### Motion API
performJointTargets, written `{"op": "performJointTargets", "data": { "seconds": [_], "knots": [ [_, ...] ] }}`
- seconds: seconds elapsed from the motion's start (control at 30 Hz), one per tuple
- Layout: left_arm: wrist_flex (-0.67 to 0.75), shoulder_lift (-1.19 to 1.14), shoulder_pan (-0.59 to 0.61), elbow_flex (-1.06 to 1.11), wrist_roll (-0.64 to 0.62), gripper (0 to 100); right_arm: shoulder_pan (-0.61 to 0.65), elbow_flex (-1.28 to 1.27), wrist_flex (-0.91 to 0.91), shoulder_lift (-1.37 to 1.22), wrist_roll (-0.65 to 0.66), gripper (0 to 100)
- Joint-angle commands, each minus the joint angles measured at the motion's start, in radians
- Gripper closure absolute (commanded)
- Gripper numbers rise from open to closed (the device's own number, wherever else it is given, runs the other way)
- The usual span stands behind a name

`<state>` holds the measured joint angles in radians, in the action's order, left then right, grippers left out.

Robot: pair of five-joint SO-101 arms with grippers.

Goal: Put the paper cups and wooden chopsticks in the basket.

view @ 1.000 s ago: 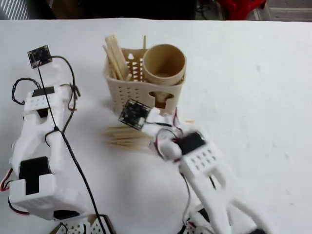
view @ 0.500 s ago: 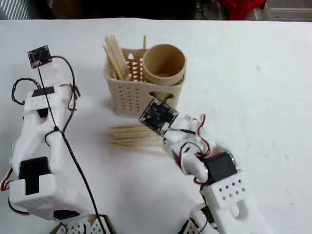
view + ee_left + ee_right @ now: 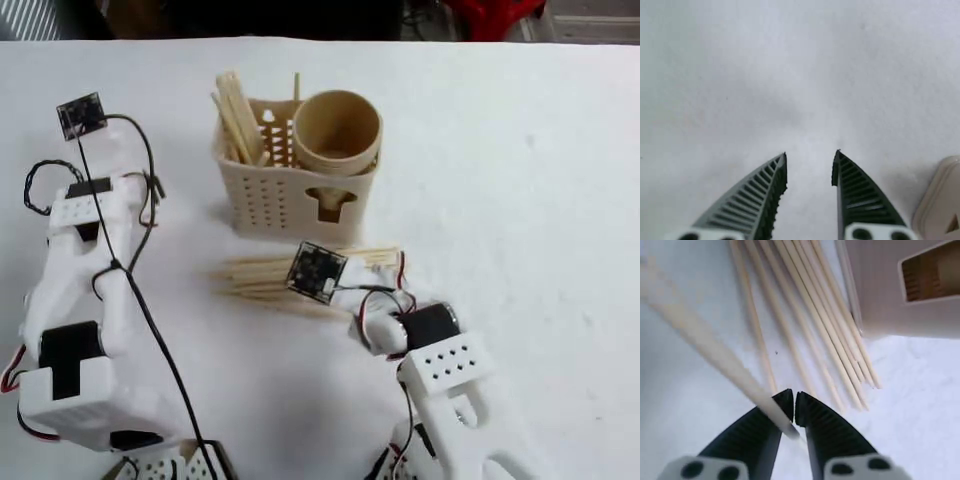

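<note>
A cream basket (image 3: 270, 195) stands at the table's middle back, with stacked paper cups (image 3: 337, 130) and several wooden chopsticks (image 3: 235, 115) upright in it. More chopsticks (image 3: 255, 278) lie in a loose bundle on the table just in front of it. My right arm (image 3: 430, 330) hangs low over that bundle. In the right wrist view my right gripper (image 3: 794, 396) is shut on one chopstick (image 3: 715, 347), which slants away from the jaws above the loose chopsticks (image 3: 815, 330) beside the basket (image 3: 890, 295). My left gripper (image 3: 810, 155) is open over bare table.
The left arm (image 3: 80, 220) stands at the table's left side with its cable looping beside it. A corner of the basket (image 3: 942, 195) shows in the left wrist view. White table stretches to the right of the basket and behind it.
The right arm has drawn back from the basket's front wall toward the table's front and now sits over the chopstick bundle. The left arm has not moved.
</note>
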<state>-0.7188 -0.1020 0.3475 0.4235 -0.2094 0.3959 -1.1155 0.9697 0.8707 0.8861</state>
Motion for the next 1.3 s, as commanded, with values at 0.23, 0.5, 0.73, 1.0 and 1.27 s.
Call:
{"op": "performJointTargets", "data": {
  "seconds": [0.23, 0.5, 0.73, 1.0, 1.27],
  "knots": [
    [0.017, 0.027, -0.005, -0.005, -0.006, 83, -0.001, 0.275, 0.041, -0.002, -0.201, 98.3],
    [0.017, 0.027, -0.007, -0.008, -0.006, 83, 0.107, 0.474, 0.137, -0.010, -0.287, 98.3],
    [0.014, 0.027, -0.007, -0.006, -0.006, 83, 0.111, 0.341, 0.143, -0.012, -0.192, 92.1],
    [0.012, 0.027, -0.007, -0.006, -0.006, 83, 0.105, -0.008, 0.085, -0.002, 0.003, 80.8],
    [0.011, 0.027, -0.007, -0.005, -0.006, 83, -0.018, -0.100, -0.007, -0.010, 0.107, 86.1]
  ]
}}
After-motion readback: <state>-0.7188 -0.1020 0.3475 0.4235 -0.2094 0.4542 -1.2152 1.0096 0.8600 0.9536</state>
